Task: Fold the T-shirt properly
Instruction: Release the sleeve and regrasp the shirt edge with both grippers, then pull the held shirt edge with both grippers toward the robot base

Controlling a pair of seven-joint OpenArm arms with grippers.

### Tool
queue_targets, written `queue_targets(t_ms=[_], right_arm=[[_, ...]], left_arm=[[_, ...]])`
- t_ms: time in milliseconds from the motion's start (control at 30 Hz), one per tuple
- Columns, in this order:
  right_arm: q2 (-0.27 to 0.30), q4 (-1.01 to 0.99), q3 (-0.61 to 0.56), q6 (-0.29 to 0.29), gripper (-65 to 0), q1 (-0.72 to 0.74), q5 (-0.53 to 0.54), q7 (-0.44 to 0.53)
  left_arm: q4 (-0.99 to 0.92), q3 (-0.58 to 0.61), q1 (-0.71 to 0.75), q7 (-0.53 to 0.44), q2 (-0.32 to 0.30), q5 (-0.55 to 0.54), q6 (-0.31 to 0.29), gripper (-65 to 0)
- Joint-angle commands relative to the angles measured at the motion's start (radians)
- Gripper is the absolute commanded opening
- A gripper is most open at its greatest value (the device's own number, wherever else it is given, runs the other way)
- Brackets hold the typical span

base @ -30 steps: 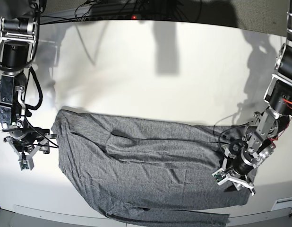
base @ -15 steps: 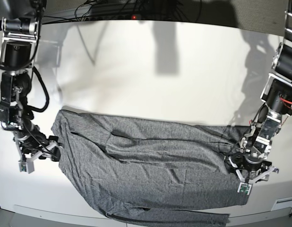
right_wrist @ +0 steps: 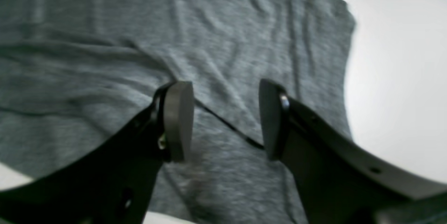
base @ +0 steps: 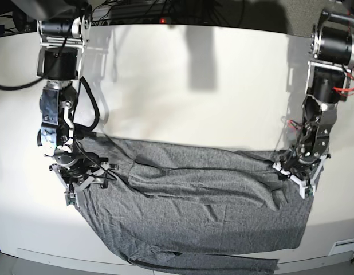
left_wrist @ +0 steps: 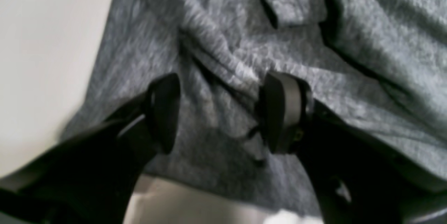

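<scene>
Grey T-shirt spread wrinkled across white table; left gripper and right gripper both agape over opposite edges, nothing pinched; best lowered together, pinching one fabric layer evenly before lifting.

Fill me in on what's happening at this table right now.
A two-armed robot is working on a grey T-shirt spread wrinkled across a white table. The right gripper is poised over the shirt near one side edge, and the left gripper over bunched fabric near the opposite edge. Both sets of jaws are open, with no cloth pinched between them.
</scene>
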Motion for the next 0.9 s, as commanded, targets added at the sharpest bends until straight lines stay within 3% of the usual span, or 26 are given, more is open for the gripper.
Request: queue_targets(t_ms=[0,133,500,667,867], right_arm=[[0.010,0.012,0.004,0.000,-34.6,0.019,0.004,0.034],[0.010,-0.033,0.004,-0.001,-34.6,0.006,0.005,0.034],[0.023,-0.116,0.004,0.024,-34.6,-0.032,0.009,0.041],[0.055,-0.116,0.004,0.034,-34.6,-0.099,0.010,0.042],[0.112,-0.084,0.004,0.069,-34.7,-0.187,0.095,0.045]], left_arm=[[0.036,-0.027,0.003,-0.013,-0.013,-0.016,-0.028,-28.5],[0.112,-0.080,0.068,-0.015,-0.012,-0.027,-0.122,-28.5],[0.137,-0.079,0.101,-0.002,-0.013,-0.015,-0.125,-28.5],[0.137,-0.079,0.115,0.004,-0.018,-0.015,-0.126,-28.5],[0.138,-0.079,0.182,-0.001,-0.062,-0.016,-0.125,-28.5]])
